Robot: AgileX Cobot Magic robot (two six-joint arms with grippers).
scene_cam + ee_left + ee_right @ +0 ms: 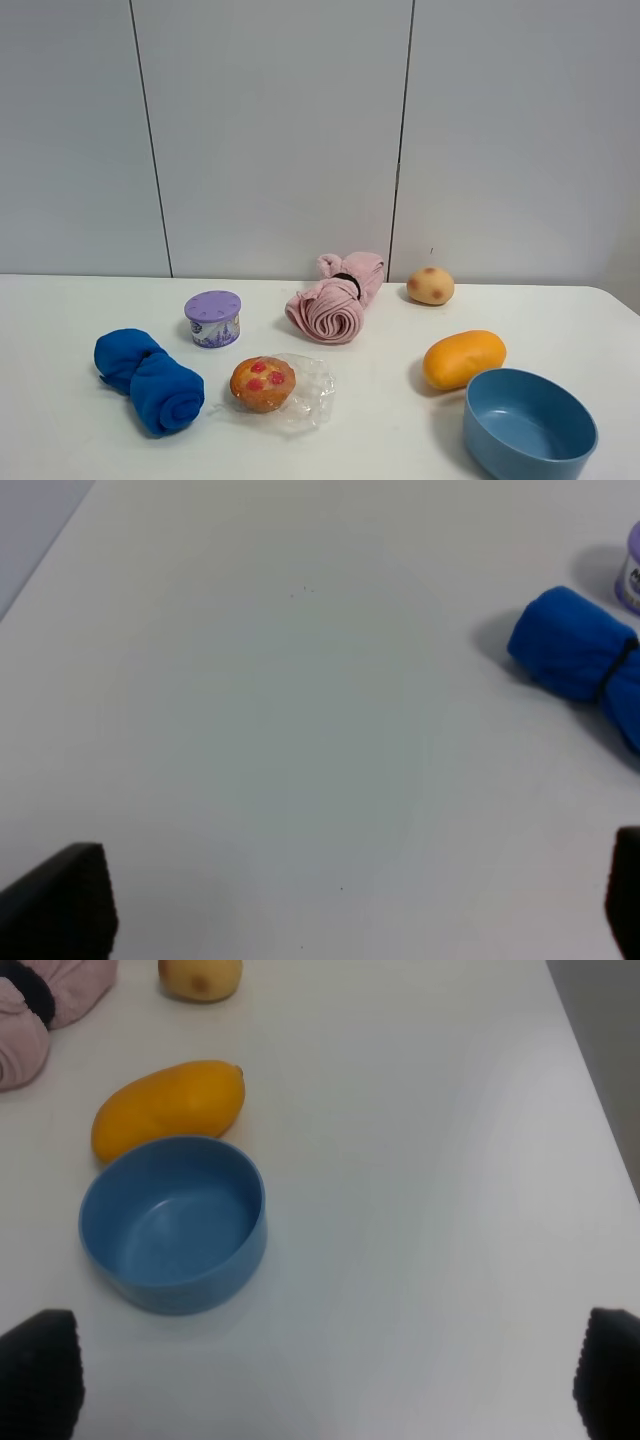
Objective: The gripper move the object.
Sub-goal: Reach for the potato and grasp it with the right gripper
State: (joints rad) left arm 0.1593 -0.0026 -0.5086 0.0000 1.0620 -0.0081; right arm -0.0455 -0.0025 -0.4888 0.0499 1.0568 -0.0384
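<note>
You hadn't started: potato sat untouched right of centre on the table, your right claw gaped empty, well apart from it. Reach, grasp, move were all left.

landmark: muffin, on plastic wrap, on table | left of muffin, just beside: rolled towel | behind-left: lidded tub | behind-right: bundled cloth | farther behind-right: potato-like lump | right, well apart: mango | right, slightly before: bowl
</note>
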